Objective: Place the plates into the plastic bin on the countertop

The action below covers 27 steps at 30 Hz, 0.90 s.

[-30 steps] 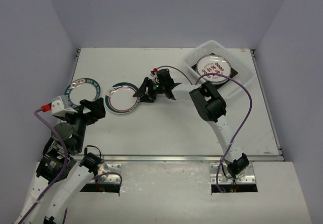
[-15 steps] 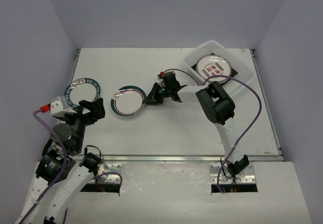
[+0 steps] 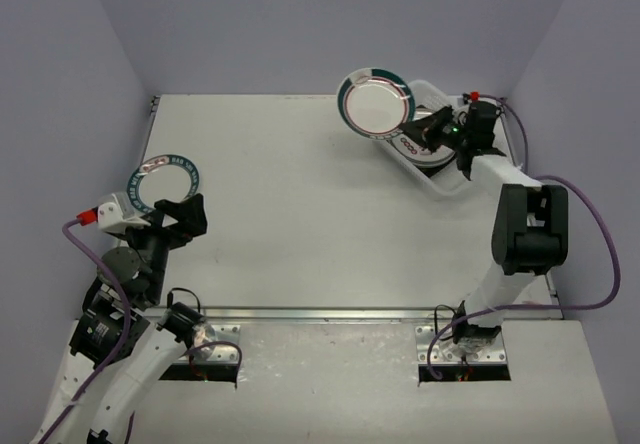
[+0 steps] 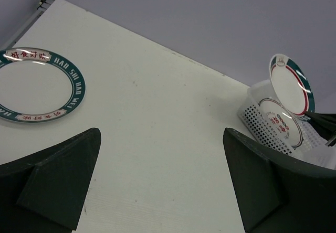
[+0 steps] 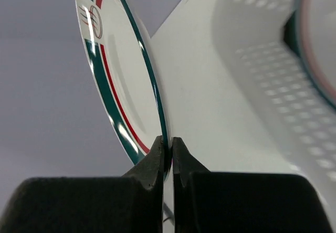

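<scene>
Countertop (image 3: 330, 234): plain white, metal strip (image 3: 330, 313) along the front edge. Pale lilac walls (image 3: 330, 24) close the left, far and right sides.
Bin (image 3: 431, 177): far right corner, perforated sides; one red-lettered plate (image 4: 278, 124) lies inside.
Rimmed plate (image 3: 375, 103): raised on edge over the bin's left end, pinched at its rim by the right gripper (image 5: 167, 141).
Third plate (image 3: 163, 184): flat by the left edge.
Left gripper (image 3: 182, 209): fingers spread wide, holding nothing, near that plate.

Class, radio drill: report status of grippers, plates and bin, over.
Right gripper shut on raised plate, tilted above bin. Left gripper open, empty. Second plate inside bin; third plate on countertop. Nothing blocking.
</scene>
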### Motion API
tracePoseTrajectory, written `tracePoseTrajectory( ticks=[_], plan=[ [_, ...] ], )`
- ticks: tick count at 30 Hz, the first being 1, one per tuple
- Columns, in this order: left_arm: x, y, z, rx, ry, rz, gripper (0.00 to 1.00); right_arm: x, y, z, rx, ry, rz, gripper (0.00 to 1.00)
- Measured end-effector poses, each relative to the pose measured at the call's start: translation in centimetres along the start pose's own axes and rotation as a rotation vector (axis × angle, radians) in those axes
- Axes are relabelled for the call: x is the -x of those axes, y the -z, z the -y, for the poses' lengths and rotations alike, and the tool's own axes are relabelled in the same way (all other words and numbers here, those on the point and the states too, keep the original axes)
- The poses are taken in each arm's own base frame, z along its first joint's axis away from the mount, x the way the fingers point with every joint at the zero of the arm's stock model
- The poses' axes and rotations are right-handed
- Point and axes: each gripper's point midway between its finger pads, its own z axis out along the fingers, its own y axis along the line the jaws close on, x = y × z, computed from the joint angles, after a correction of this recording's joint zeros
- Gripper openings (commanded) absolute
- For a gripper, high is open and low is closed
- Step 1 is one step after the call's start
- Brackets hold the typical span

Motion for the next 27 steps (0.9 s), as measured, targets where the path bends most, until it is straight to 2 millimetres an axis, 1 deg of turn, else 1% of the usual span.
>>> tracePoseTrajectory(
  ticks=[2, 3, 4, 7, 8, 9, 10, 11, 12, 13, 14, 15, 17, 19, 21, 24, 26, 27],
  plan=[
    [0.1, 0.1, 0.0, -0.002, 0.002, 0.003, 1.0, 3.5, 2.3, 3.1, -0.062, -0.071, 0.107, 0.0],
    [0.1, 0.1, 0.0, -0.003, 0.003, 0.005, 1.0, 4.7, 3.4, 5.2, -0.111, -0.118, 0.156, 0.0],
    [0.2, 0.1, 0.0, -0.004, 0.005, 0.007, 1.0, 5.6, 4.5, 7.3, -0.166, -0.164, 0.198, 0.0],
    [0.2, 0.2, 0.0, -0.005, 0.005, 0.008, 1.0, 6.9, 7.3, 12.5, -0.331, -0.281, 0.294, 0.0],
    [0.2, 0.2, 0.0, -0.006, 0.005, 0.007, 1.0, 7.2, 8.0, 13.7, -0.378, -0.304, 0.317, 0.01],
    [0.2, 0.2, 0.0, -0.007, 0.005, 0.007, 1.0, 7.3, 8.6, 14.5, -0.413, -0.316, 0.331, 0.03],
    [0.2, 0.2, 0.0, -0.007, 0.004, 0.007, 1.0, 7.4, 8.9, 15.1, -0.437, -0.32, 0.339, 0.1],
    [0.2, 0.2, 0.0, -0.007, 0.003, 0.007, 1.0, 7.4, 9.2, 15.4, -0.456, -0.32, 0.342, 0.32],
    [0.2, 0.2, 0.0, -0.008, 0.003, 0.006, 1.0, 7.5, 9.3, 15.5, -0.468, -0.313, 0.343, 0.52],
    [0.2, 0.2, 0.0, -0.008, 0.002, 0.006, 1.0, 7.5, 9.3, 15.5, -0.476, -0.309, 0.344, 0.93],
    [0.1, 0.2, 0.1, -0.01, 0.002, 0.006, 1.0, 7.7, 9.3, 15.3, -0.472, -0.29, 0.343, 0.99],
    [0.1, 0.2, 0.1, -0.011, 0.002, 0.005, 1.0, 8.1, 9.3, 14.6, -0.454, -0.286, 0.352, 0.99],
    [0.1, 0.2, 0.1, -0.014, 0.002, 0.003, 1.0, 9.5, 8.8, 11.8, -0.399, -0.205, 0.363, 0.99],
    [0.1, 0.2, 0.2, -0.016, 0.001, 0.002, 1.0, 10.3, 8.6, 10.4, -0.387, -0.157, 0.36, 0.99],
    [0.1, 0.2, 0.2, -0.017, 0.001, 0.001, 1.0, 10.6, 8.1, 10.0, -0.392, -0.128, 0.337, 0.99],
    [0.1, 0.2, 0.2, -0.017, 0.001, 0.001, 1.0, 10.8, 6.9, 10.8, -0.427, -0.11, 0.281, 0.99],
    [0.0, 0.2, 0.2, -0.017, 0.0, 0.0, 1.0, 10.2, 6.1, 11.6, -0.455, -0.102, 0.238, 0.99],
    [0.0, 0.2, 0.2, -0.017, 0.0, 0.0, 1.0, 9.4, 5.9, 11.9, -0.473, -0.104, 0.215, 0.99]
  ],
)
